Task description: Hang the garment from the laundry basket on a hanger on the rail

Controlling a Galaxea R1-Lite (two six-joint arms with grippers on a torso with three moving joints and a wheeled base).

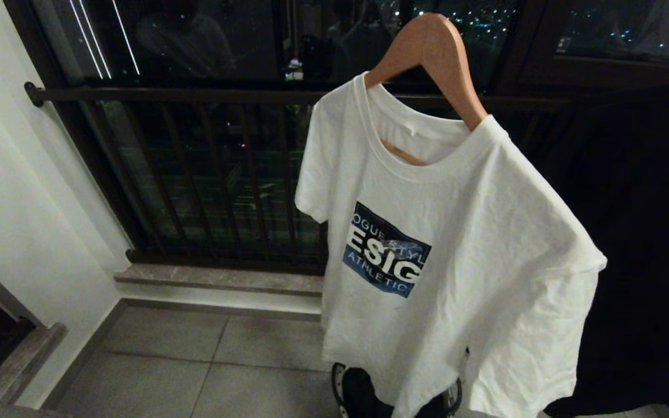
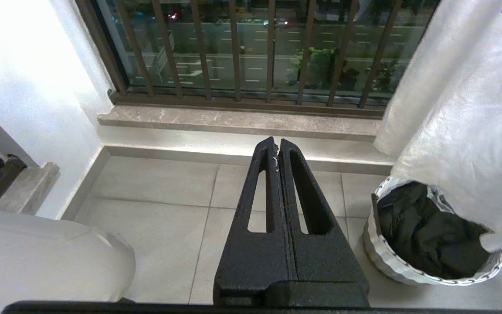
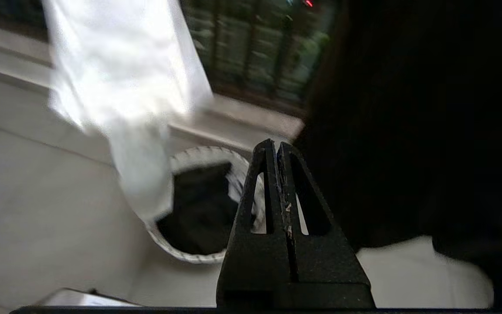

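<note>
From the head camera I see a white T-shirt (image 1: 456,249) with a blue printed patch already on a wooden hanger (image 1: 433,64), hanging in front of the dark balcony rail (image 1: 166,94); the hook itself is out of view above, so I cannot confirm where it sits. A large black cloth (image 1: 648,244) hangs just to its right. The laundry basket (image 2: 390,257) stands on the tiled floor (image 2: 155,196) directly under the shirt's hem, with dark fabric (image 2: 425,231) bundled inside.

Neither hand carries anything. My left hand (image 2: 276,146) has its fingers pressed together, pointing at the floor beside the basket. My right hand (image 3: 276,147) is likewise closed and empty, aimed down toward the basket near the black cloth.

I judge the hanging step done for the white shirt. If the dark bundle is next, the right hand must open, drop into the basket past the shirt's hem, and pinch fabric without snagging the hung shirt.
</note>
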